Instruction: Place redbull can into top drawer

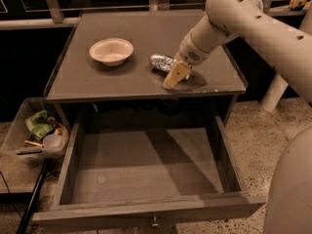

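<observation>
The redbull can (161, 62) lies on its side on the cabinet top (122, 82), right of centre, silver and shiny. My gripper (174, 76) hangs from the white arm that reaches in from the upper right. Its tan fingers (176, 74) point down toward the front edge, right beside the can's right end and partly over it. The top drawer (146, 174) stands pulled fully out below the cabinet top. Its flat bottom is bare and its small knob (154, 222) shows at the front.
An off-white round bowl (111, 50) sits on the cabinet top, left of the can. A clear bin (19, 145) with green and mixed items stands on the floor at the left. My own white body (290, 189) fills the lower right.
</observation>
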Controlling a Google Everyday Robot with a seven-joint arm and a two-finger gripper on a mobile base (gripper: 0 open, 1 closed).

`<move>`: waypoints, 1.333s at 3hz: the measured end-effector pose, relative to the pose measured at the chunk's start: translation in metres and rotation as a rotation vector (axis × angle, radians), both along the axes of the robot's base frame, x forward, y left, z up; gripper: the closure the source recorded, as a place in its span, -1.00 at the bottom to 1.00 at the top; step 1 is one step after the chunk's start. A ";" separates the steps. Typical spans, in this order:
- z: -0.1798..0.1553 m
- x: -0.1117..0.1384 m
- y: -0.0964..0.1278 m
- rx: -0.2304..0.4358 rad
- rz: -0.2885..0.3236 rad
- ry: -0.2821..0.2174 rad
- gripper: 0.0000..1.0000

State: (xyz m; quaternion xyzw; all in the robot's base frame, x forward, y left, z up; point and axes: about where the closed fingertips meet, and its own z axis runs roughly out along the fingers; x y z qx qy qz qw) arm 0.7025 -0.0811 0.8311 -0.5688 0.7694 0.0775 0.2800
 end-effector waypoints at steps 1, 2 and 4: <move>0.000 0.000 0.000 0.000 0.000 0.000 0.29; 0.000 0.000 0.000 0.000 0.000 0.000 0.76; 0.003 0.000 0.000 0.000 0.000 0.000 1.00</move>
